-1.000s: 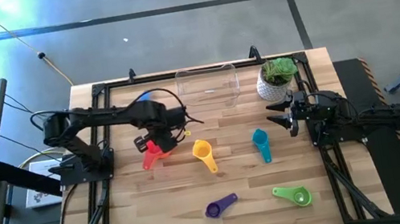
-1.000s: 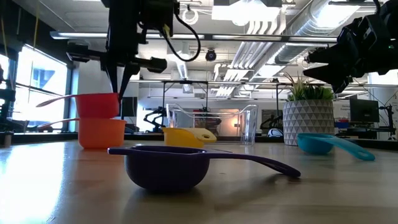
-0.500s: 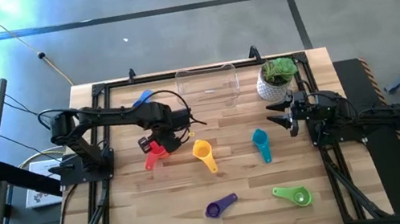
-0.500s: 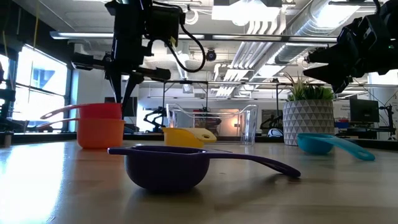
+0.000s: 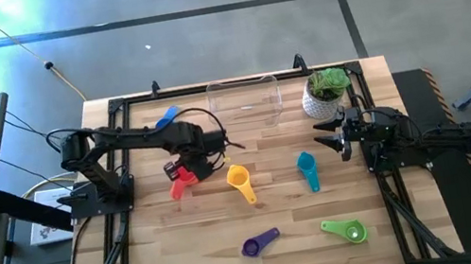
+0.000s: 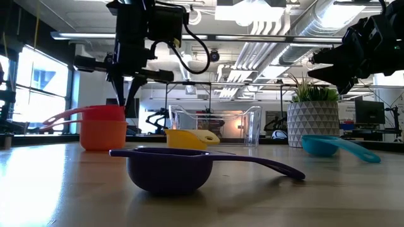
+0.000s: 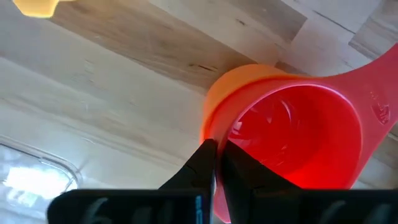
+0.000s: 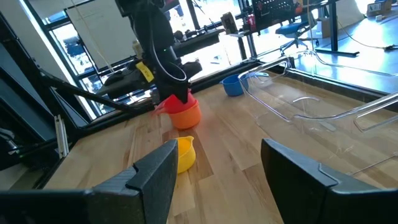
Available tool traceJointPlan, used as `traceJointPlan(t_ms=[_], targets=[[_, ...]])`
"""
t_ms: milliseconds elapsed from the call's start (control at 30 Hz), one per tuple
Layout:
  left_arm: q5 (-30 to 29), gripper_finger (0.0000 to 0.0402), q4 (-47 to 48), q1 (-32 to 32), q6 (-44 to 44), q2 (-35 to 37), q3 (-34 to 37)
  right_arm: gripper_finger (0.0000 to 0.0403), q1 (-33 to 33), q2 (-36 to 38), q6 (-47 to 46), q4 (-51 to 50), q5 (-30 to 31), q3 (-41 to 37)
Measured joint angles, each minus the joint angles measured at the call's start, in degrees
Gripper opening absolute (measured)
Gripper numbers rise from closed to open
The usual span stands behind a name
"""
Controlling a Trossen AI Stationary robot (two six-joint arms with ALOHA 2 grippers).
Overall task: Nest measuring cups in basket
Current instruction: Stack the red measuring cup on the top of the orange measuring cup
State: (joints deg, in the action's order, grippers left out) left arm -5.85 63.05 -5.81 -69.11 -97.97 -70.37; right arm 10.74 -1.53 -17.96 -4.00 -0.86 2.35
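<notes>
While the overhead camera shows only a red blur beneath the left claw (image 5: 186,166), the left wrist camera reveals the red cup (image 7: 298,140) seated inside the orange cup (image 7: 249,78), the claw's two fingers (image 7: 205,163) pressed together at the red cup's rim; whether they pinch that rim or merely touch it cannot be told. Seen from surface level, the red bowl rises just above the orange one (image 6: 103,133), the closed fingers pointing down onto it.

Seven cups can be counted: red and orange stacked toward the surface's left side, yellow (image 5: 240,181) and teal (image 5: 307,168) near the middle, purple (image 5: 256,244) and green (image 5: 346,230) toward the near edge, and blue (image 5: 167,117) by the far edge. One clear basket (image 5: 245,102) stands at the far edge with nothing inside it, and one potted plant (image 5: 327,93) sits by the far right corner.

At the surface's right edge the right claw (image 5: 330,134) waits above the wood with its jaws spread wide, holding nothing. From overhead the orange cup is almost wholly hidden under the left arm, and the low camera misses the green and blue cups.
</notes>
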Motion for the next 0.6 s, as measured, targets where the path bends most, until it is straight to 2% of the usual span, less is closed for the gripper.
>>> traceJointPlan(t_ms=[500,600], targets=[[-0.9,0.0044,-0.1,0.4,-0.1,0.0,0.0,0.0222,0.0,0.0,0.0,0.0,0.0,0.0],[-3.3,0.0042,-0.1,0.5,1.3,0.0,0.0,0.0222,0.0,0.0,0.0,0.0,0.0,0.0]])
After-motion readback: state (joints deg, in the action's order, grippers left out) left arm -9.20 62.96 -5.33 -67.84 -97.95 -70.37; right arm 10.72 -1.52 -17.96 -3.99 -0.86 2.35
